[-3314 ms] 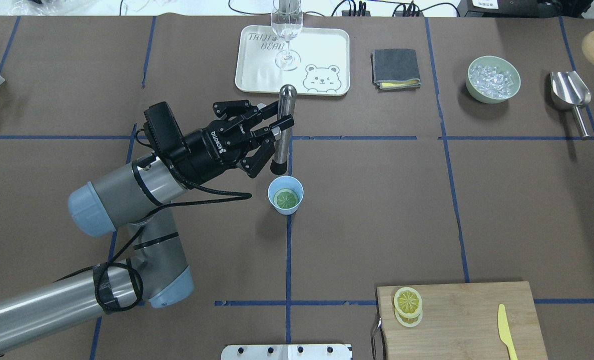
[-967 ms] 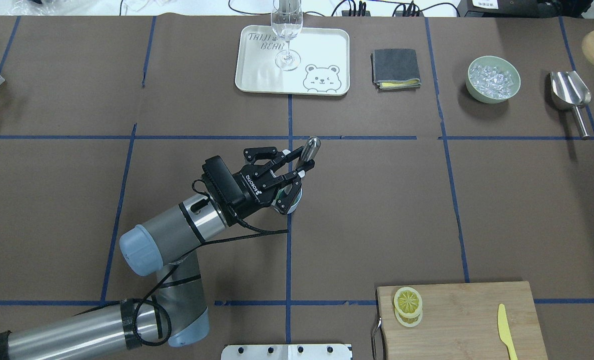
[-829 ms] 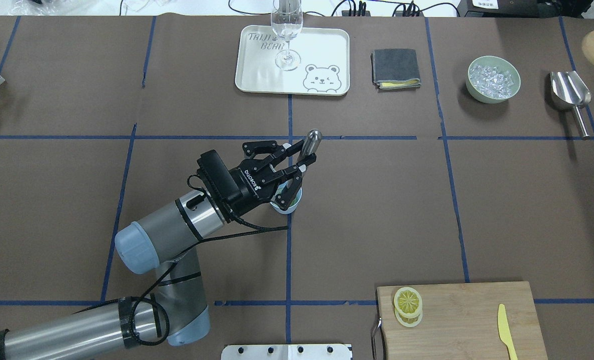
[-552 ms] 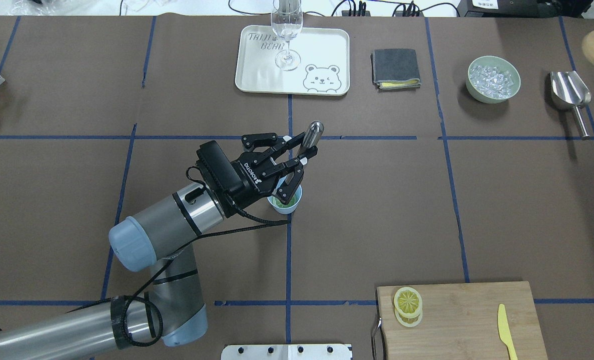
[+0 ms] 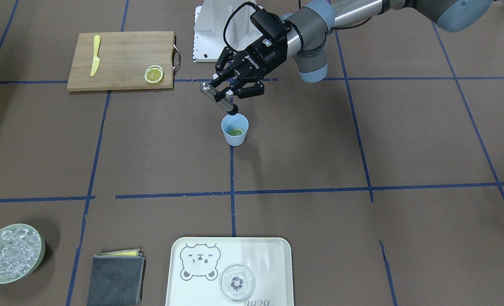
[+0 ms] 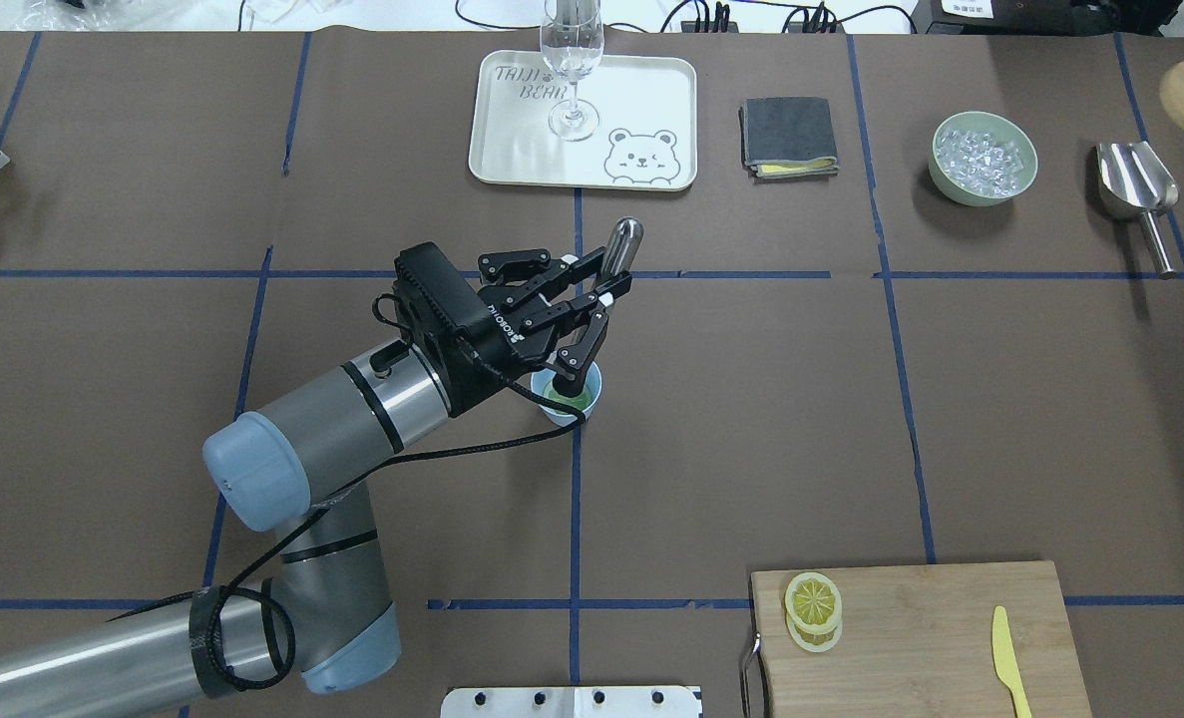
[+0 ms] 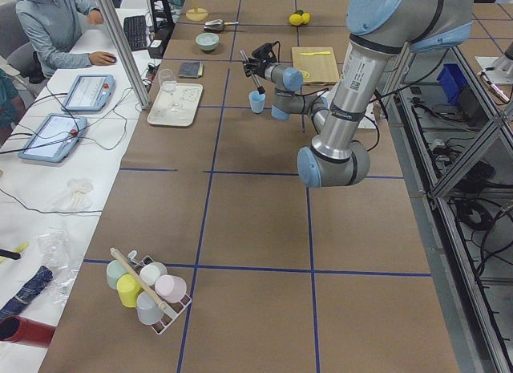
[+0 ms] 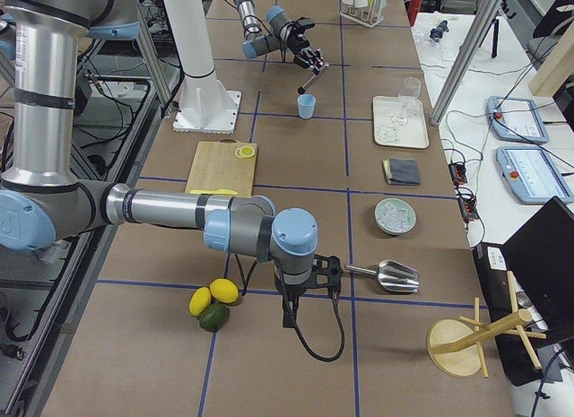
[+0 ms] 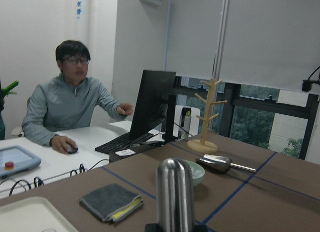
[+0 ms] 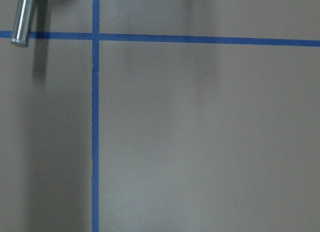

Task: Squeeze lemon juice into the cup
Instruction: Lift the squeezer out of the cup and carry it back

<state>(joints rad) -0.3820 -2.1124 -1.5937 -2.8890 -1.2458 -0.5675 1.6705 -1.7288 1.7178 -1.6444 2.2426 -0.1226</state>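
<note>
Left fingers (image 6: 599,290) clamped on steel muddler (image 6: 623,244), tip below them at cup (image 5: 235,138) mouth over lemon slice (image 5: 235,132); next we press down.

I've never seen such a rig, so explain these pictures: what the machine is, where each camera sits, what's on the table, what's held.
Two robot arms stand at a table, each ending in a two-finger gripper. One camera looks down from behind the robot, one faces it across the table, two sit at the table's ends, one rides each wrist. The left gripper is shut on a metal rod, its dark tip over the blue cup, which holds a lemon slice. The right gripper hangs near the table; open or shut, I cannot tell. Also there: a cutting board with two more slices and a yellow knife, a tray with a glass, a folded cloth, a bowl of ice, a scoop.
</note>
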